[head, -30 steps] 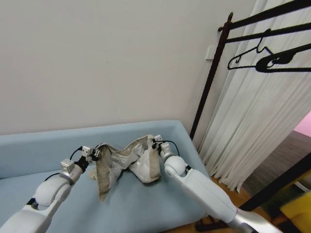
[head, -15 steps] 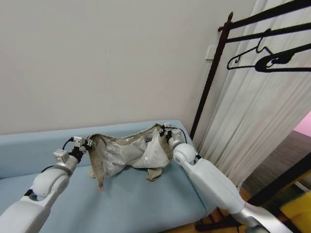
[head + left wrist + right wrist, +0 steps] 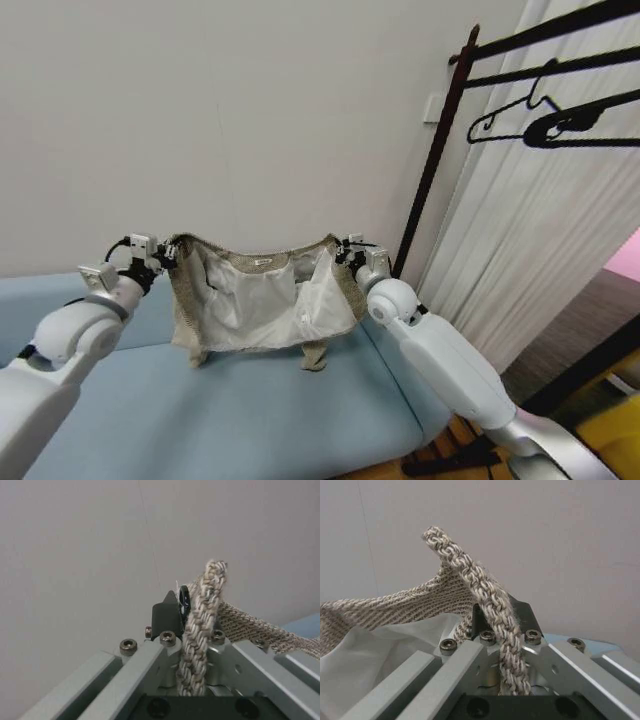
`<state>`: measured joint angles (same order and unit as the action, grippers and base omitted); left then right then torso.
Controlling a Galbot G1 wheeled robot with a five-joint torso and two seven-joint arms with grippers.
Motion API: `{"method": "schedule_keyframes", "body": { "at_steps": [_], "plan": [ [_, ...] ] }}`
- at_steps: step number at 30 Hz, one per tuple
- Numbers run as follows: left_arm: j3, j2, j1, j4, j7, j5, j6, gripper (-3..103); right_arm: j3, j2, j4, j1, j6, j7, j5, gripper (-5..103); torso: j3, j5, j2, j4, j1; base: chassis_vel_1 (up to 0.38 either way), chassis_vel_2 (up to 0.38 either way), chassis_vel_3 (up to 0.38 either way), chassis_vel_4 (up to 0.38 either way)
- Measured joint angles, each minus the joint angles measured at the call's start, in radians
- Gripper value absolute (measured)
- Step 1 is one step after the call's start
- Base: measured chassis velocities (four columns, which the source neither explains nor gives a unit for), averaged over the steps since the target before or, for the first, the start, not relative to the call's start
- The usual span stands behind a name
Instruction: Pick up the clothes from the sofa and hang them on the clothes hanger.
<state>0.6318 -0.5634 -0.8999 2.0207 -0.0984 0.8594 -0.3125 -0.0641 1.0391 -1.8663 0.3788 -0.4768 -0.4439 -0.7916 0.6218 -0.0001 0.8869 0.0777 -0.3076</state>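
Holding the top (image 3: 255,305) up off the sofa (image 3: 250,430), stretched wide between the two grippers, in front of the wall. Gripping one upper corner with the left gripper (image 3: 163,257), jaws closed tight on the braided edge (image 3: 200,645). Gripping the other corner with the right gripper (image 3: 346,252), likewise pinched shut on that edge. Hanging inside out, by the look of it, with white lining facing the head camera and two lower tails dangling close to the seat; touching it or not, impossible to tell.

Judging the pick-up as done and the carry to the rack (image 3: 432,165) as the step in hand. Probably calling next for opening the right gripper and letting its corner go while the left keeps holding the top, with the hanger (image 3: 512,112) sitting up on the bars, far above the grippers. Needing the left hold kept firm on such a loose, stretchy knit.

Leaving open room above the sofa and along the wall. Tightening on the right, with the rack post standing just beside the right gripper, the curtain (image 3: 530,260) close behind it, and the sofa end under the right arm. Risking a snag of the tails on the post or the sofa edge.
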Motion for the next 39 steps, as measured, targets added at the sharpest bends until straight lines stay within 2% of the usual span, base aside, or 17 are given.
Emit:
{"method": "schedule_keyframes", "body": {
  "at_steps": [8,12,14,15,17,20,22,23,25,26,30,31,33,34,35,36,39],
  "plan": [
    [-0.007,0.086,0.036,0.024,-0.002,0.06,-0.025,2,0.018,-0.036,-0.053,0.061,-0.043,0.03,-0.057,-1,0.0,-0.0001,0.0,0.0003,0.0,0.0,0.0,0.0,0.0],
    [-0.017,0.144,0.059,0.024,-0.006,0.101,-0.033,2,0.03,-0.044,-0.059,0.084,-0.072,0.08,-0.054,15,0.0,0.0,0.0,0.0003,0.0,0.0,0.0,0.0,0.0],
    [-0.017,0.196,0.072,0.017,-0.009,0.133,-0.036,2,0.046,-0.05,-0.062,0.106,-0.089,0.143,-0.037,20,0.0,0.0002,0.0,-0.0002,0.0,0.0,0.0,0.0,0.0],
    [-0.018,0.219,0.083,0.009,-0.008,0.144,-0.036,2,0.054,-0.06,-0.072,0.117,-0.099,0.16,-0.041,31,0.0,0.0001,0.0,0.0,0.0,0.0,0.0,0.0,0.0],
    [-0.02,0.236,0.088,0.005,-0.006,0.152,-0.036,2,0.06,-0.069,-0.081,0.124,-0.107,0.166,-0.053,31,0.0,0.0001,0.0,0.0001,0.0,0.0,0.0,0.0,0.0],
    [-0.02,0.281,0.092,0.004,0.001,0.183,-0.036,2,0.074,-0.088,-0.101,0.121,-0.12,0.167,-0.094,47,0.0,0.0002,0.0,0.0004,0.0,0.0,0.0,0.0,0.0],
    [-0.02,0.293,0.093,0.005,0.001,0.193,-0.037,2,0.08,-0.093,-0.109,0.11,-0.125,0.16,-0.117,53,0.0,0.0002,0.0,0.0003,0.0,0.0,0.0,0.0,0.0],
    [-0.017,0.301,0.094,0.005,0.001,0.2,-0.038,2,0.088,-0.101,-0.119,0.089,-0.132,0.14,-0.154,53,0.0,0.0001,0.0,0.0003,0.0,0.0,0.0,0.0,0.0],
    [-0.012,0.317,0.094,0.007,0.001,0.215,-0.041,2,0.091,-0.116,-0.134,0.035,-0.138,0.065,-0.227,63,0.0,0.0002,0.0,0.0002,0.0,0.0,0.0,0.0,0.0],
    [-0.012,0.317,0.094,0.007,0.001,0.215,-0.041,2,0.091,-0.116,-0.134,0.035,-0.138,0.065,-0.227,63,0.0,0.0002,0.0,0.0002,0.0,0.0,0.0,0.0,0.0],
    [0.004,0.329,0.087,0.013,-0.001,0.229,-0.047,2,0.04,-0.149,-0.141,-0.153,-0.123,-0.133,-0.383,85,0.0,0.0002,0.0,0.0001,0.0,0.0,0.0,0.0,0.0],
    [0.004,0.329,0.087,0.013,-0.001,0.229,-0.047,2,0.04,-0.149,-0.141,-0.153,-0.123,-0.133,-0.383,85,0.0,0.0002,0.0,0.0001,0.0,0.0,0.0,0.0,0.0],
    [0.007,0.329,0.086,0.013,-0.002,0.23,-0.047,2,0.007,-0.156,-0.136,-0.239,-0.113,-0.223,-0.47,90,0.0,0.0,0.0,0.0002,0.0,0.0,0.0,0.0,0.0],
    [0.009,0.327,0.086,0.012,-0.002,0.23,-0.047,2,-0.032,-0.157,-0.12,-0.341,-0.092,-0.336,-0.568,95,0.0,0.0003,0.0,0.0001,0.0,0.0,0.0,0.0,0.0],
    [0.009,0.323,0.086,0.012,-0.002,0.23,-0.047,2,-0.049,-0.153,-0.104,-0.404,-0.077,-0.397,-0.621,99,0.0,0.0001,0.0,0.0001,0.0,0.0,0.0,0.0,0.0],
    [0.009,0.323,0.086,0.012,-0.002,0.23,-0.047,2,-0.049,-0.153,-0.104,-0.404,-0.077,-0.397,-0.621,99,0.0,0.0001,0.0,0.0001,0.0,0.0,0.0,0.0,0.0],
    [0.008,0.303,0.085,0.014,-0.002,0.229,-0.047,2,-0.112,-0.125,-0.016,-0.601,-0.034,-0.539,-0.736,100,0.0,-0.0003,0.0,-0.0002,0.0,0.0,0.0,0.0,0.0]
  ]
}}
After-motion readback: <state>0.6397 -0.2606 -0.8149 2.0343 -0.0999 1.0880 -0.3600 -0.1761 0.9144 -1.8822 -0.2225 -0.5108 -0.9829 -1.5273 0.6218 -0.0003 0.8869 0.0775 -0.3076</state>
